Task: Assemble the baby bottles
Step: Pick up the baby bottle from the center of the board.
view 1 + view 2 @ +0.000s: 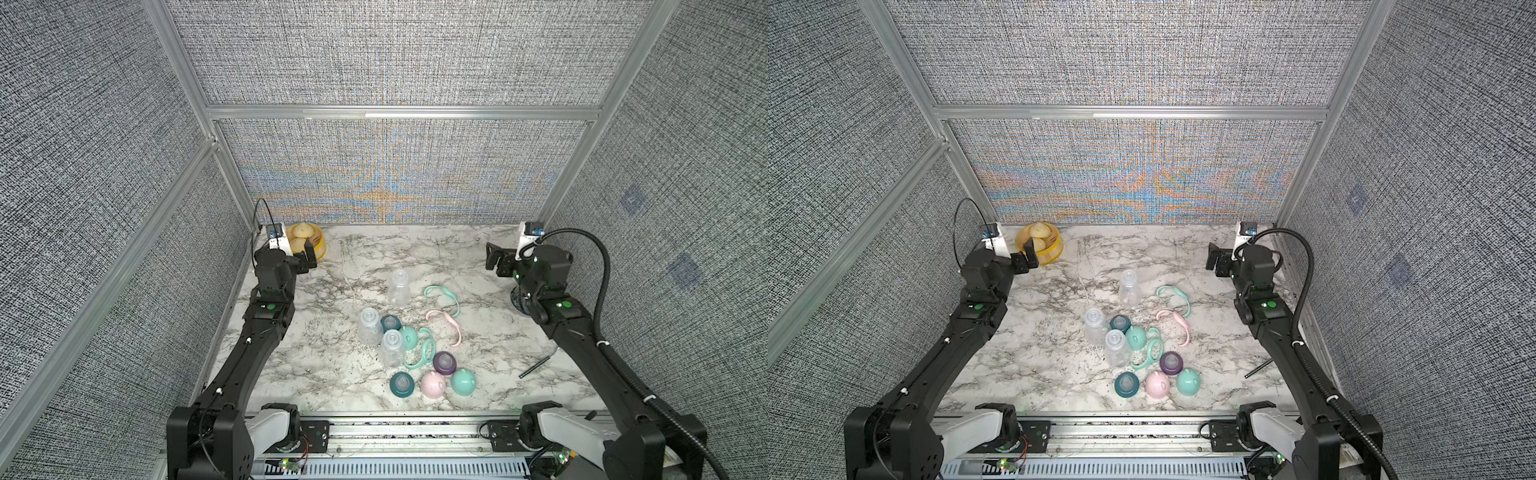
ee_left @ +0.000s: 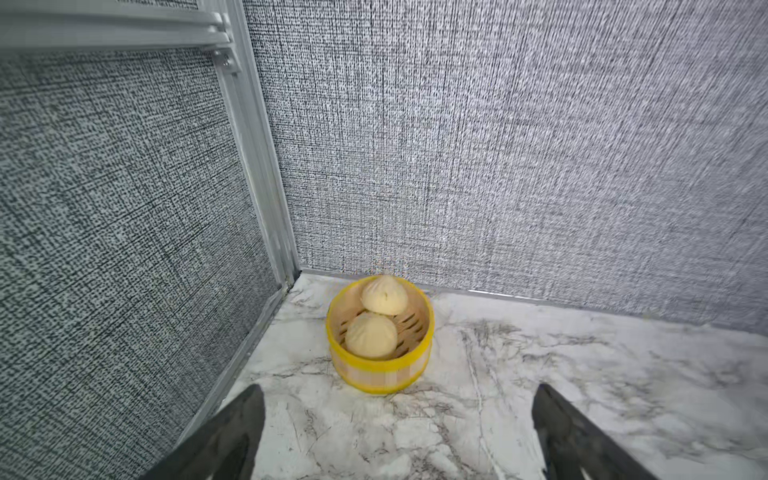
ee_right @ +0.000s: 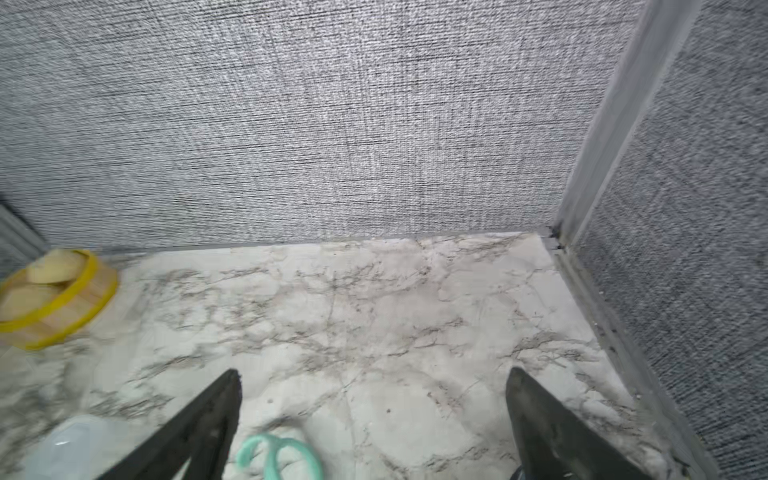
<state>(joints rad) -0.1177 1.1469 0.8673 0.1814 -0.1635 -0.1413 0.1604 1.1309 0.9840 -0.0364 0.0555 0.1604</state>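
While left jaws and right jaws gape empty, baby bottles [image 1: 392, 348] stand unassembled.
Left jaws hover beside the bun basket [image 2: 382, 370]; bottles well apart from it.

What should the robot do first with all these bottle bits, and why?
Probably move the left hand over to the lone clear bottle. Both it and the right hand are open and empty, up near the back wall. That bottle stands upright, apart from the crowded parts, so it looks easiest to grab.
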